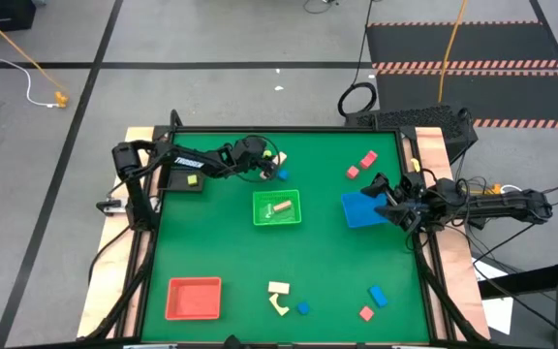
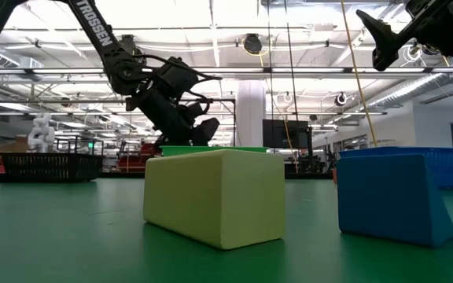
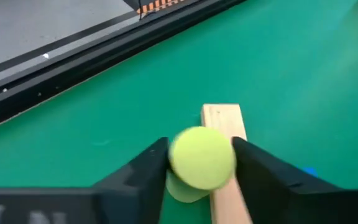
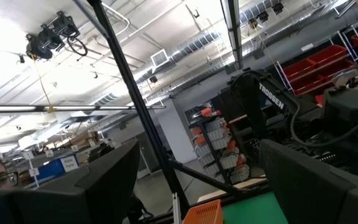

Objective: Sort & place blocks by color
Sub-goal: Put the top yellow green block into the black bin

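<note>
Green tray (image 1: 260, 201) — landmark, mid-table; one cream bar already lies in it.
Blue tray (image 1: 359, 210) — to the right of the green tray.
Red tray (image 1: 194, 298) — nearer the front edge than the green tray, toward the left side.
Right gripper (image 1: 391, 206) — at the blue tray's far-side edge from the green tray, raised; fingers spread, holding nothing.
Left gripper (image 3: 202, 163) — just behind the green tray; fingers clamped on a yellow-green round block (image 3: 202, 158), with a cream bar (image 3: 224, 122) lying directly beneath.
Remaining blocks (image 1: 289, 301) — scattered in front of the green tray and behind the blue one.
Handling note: likely best to lift clear of the cream bar before travelling, centre over the dark tray at the left, and release low so the round piece cannot roll out.
</note>
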